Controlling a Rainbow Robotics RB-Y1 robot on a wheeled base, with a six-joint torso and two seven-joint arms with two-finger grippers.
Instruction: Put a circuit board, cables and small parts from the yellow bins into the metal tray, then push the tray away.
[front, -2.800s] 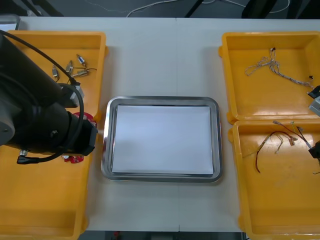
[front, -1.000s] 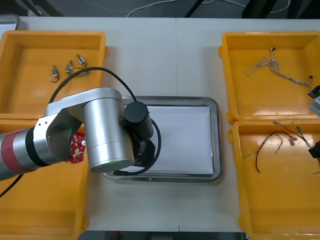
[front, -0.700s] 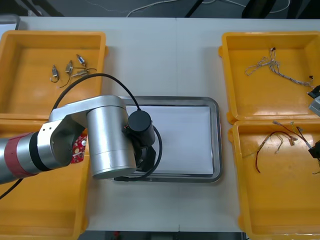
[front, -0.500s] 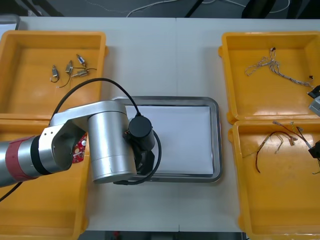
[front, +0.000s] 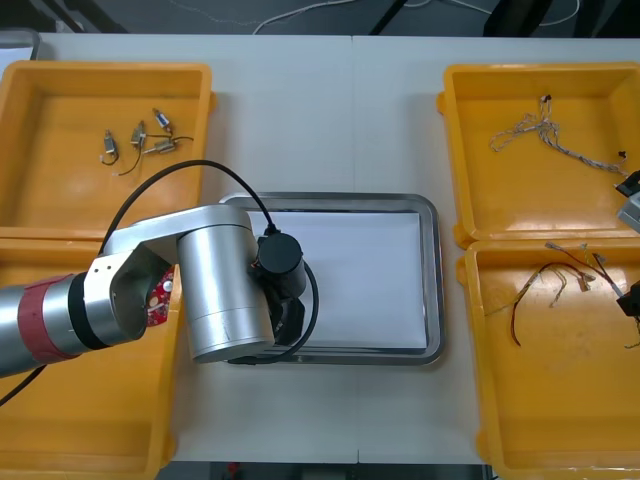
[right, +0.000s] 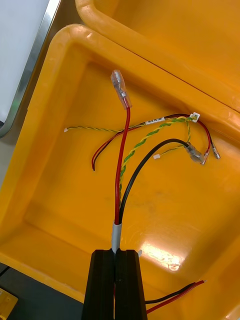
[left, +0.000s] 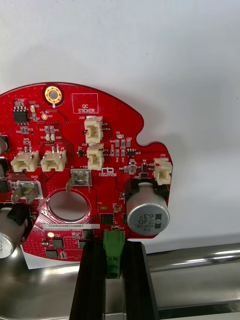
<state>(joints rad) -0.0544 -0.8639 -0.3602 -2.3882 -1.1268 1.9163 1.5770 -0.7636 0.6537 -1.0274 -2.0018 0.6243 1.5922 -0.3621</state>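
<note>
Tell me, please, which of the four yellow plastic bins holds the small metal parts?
The far yellow bin on the robot's left: the small metal parts lie in it, whereas the two right-hand bins hold cables.

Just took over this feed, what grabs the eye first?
The left gripper, shut on the green connector of a red circuit board, holds it over the white-lined metal tray near its left rim. The right gripper pinches a red and black cable above the near right yellow bin.

Left tool (left: 114, 247), board (left: 107, 135) now over tray (front: 434, 285)
</note>
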